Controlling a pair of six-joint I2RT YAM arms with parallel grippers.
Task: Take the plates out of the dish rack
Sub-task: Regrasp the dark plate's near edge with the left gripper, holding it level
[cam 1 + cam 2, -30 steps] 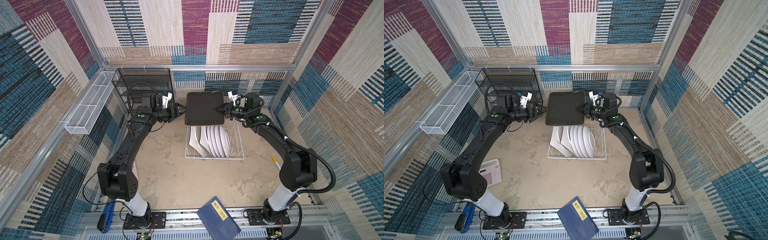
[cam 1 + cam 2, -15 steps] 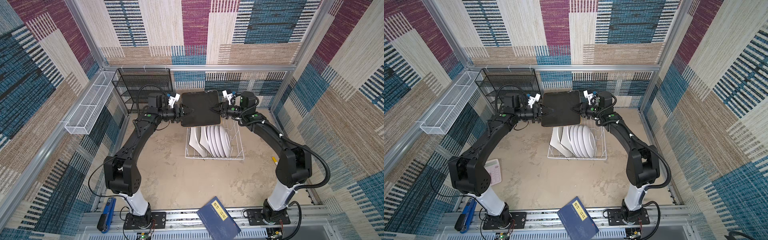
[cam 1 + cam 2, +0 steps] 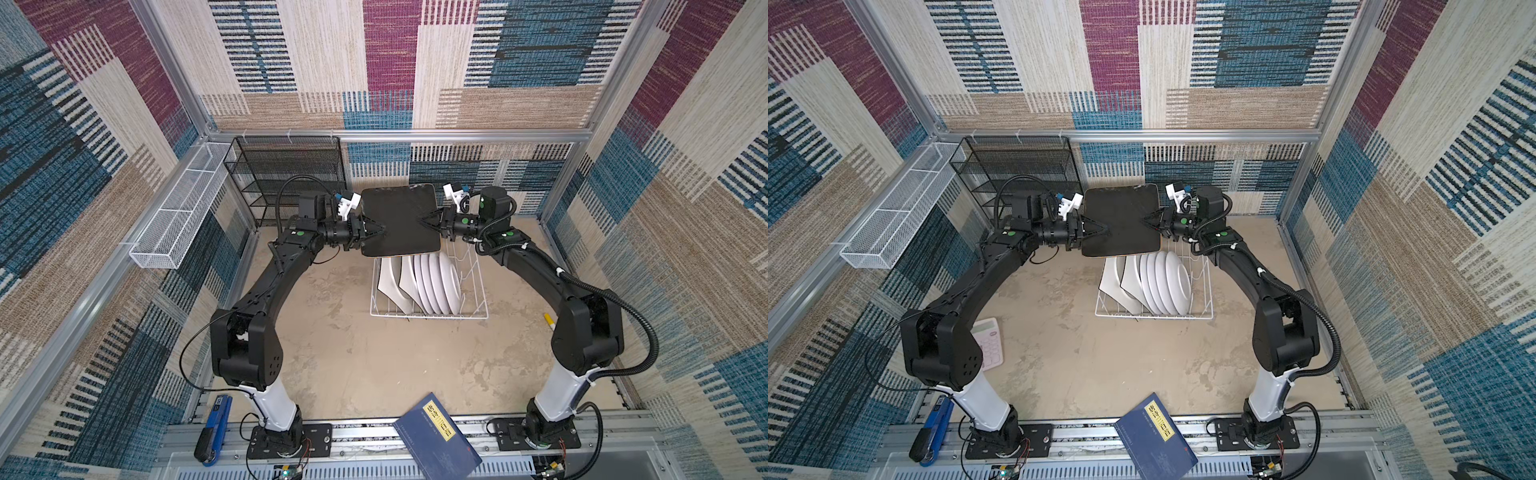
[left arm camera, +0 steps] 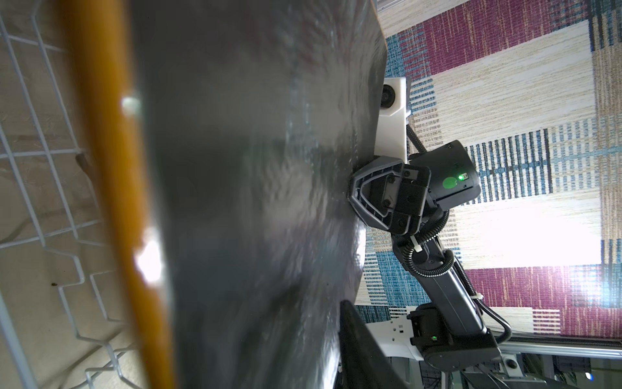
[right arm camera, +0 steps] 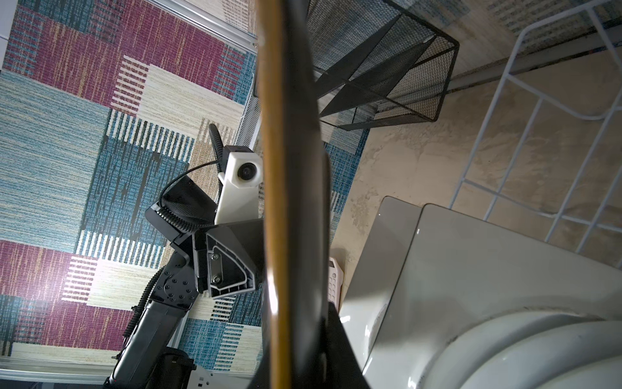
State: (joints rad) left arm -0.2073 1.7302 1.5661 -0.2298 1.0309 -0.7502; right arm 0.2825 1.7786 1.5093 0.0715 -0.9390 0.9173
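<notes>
1. In both top views, upper centre, the right jaws clamp the square plate (image 3: 400, 220) above the dish rack (image 3: 457, 317). Several plates (image 3: 432, 282) remain racked.
2. Left wrist view: the left jaws straddle its edge, but you cannot tell whether they grip.
3. Right wrist view: racked plates fill the lower right.

We see a large square plate (image 3: 399, 220), black back up, orange-edged, raised roughly level over the far end of the white wire dish rack (image 3: 428, 317). Inside, two white square plates (image 3: 388, 282) and several round white plates (image 3: 440, 282) stand on edge.
</notes>
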